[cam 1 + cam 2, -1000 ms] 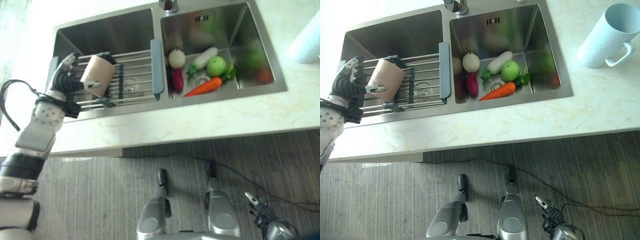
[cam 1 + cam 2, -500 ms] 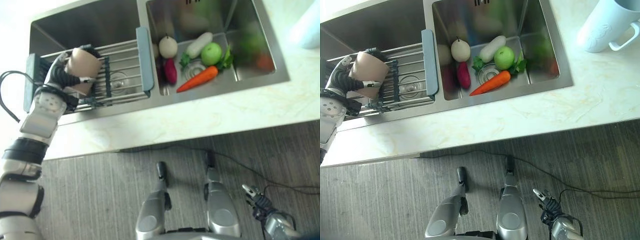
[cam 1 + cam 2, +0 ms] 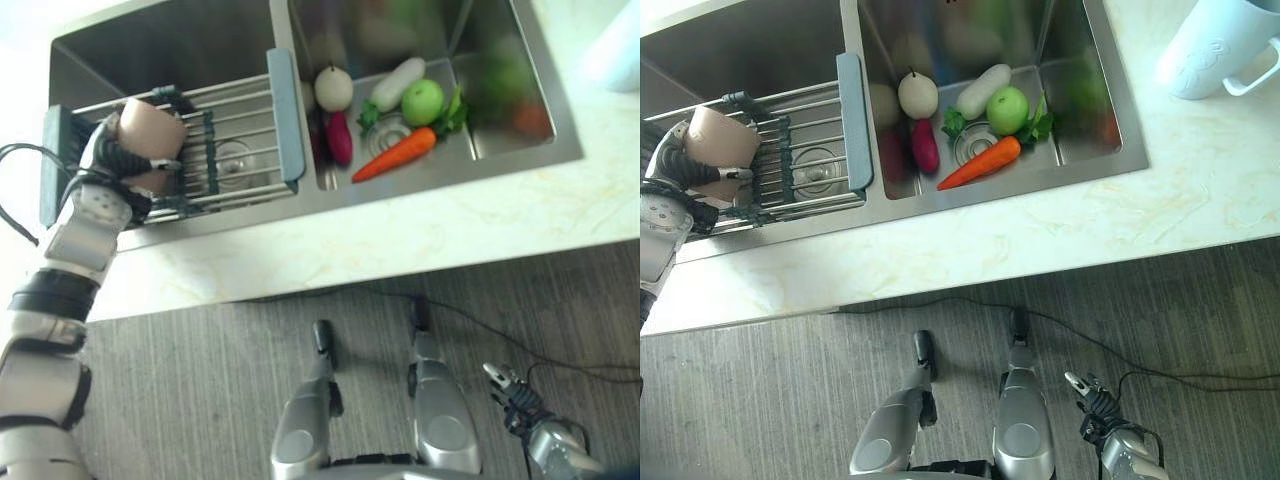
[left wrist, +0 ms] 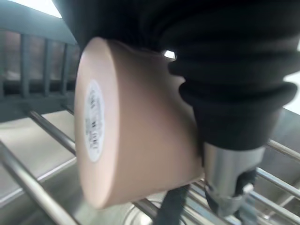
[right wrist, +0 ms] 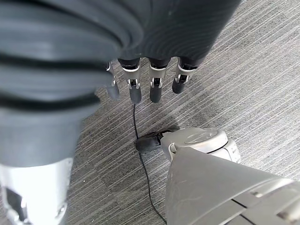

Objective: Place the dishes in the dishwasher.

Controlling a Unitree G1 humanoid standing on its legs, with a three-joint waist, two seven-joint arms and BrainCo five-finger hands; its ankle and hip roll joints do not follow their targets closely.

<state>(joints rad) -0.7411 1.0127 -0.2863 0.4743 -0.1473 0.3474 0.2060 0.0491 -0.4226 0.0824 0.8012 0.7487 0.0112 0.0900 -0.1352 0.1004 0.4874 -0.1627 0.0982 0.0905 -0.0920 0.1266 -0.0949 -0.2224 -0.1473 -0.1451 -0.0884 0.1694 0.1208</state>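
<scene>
A beige cup [image 3: 150,130] lies tilted on its side over the wire rack [image 3: 245,105] that spans the left sink basin [image 3: 170,55]. My left hand [image 3: 112,165] is spread around the cup from the rack's left end. In the left wrist view the cup's flat base [image 4: 93,122] faces the camera, with the rack's bars just beneath it. Whether the cup rests on the bars I cannot tell. My right hand [image 5: 136,86] hangs low over the floor, its fingers relaxed and holding nothing, and it also shows at the lower right [image 3: 1095,400].
The right basin holds a carrot [image 3: 397,157], a green apple [image 3: 422,100], a white vegetable [image 3: 397,85], a pale round one [image 3: 333,88] and a purple one [image 3: 340,138]. A light blue mug [image 3: 1210,45] stands on the counter [image 3: 400,230] at the far right.
The view has shifted, so the sink sits further left and higher. My left hand with the cup has edged a little toward the rack's left end. The right hand hangs as before.
</scene>
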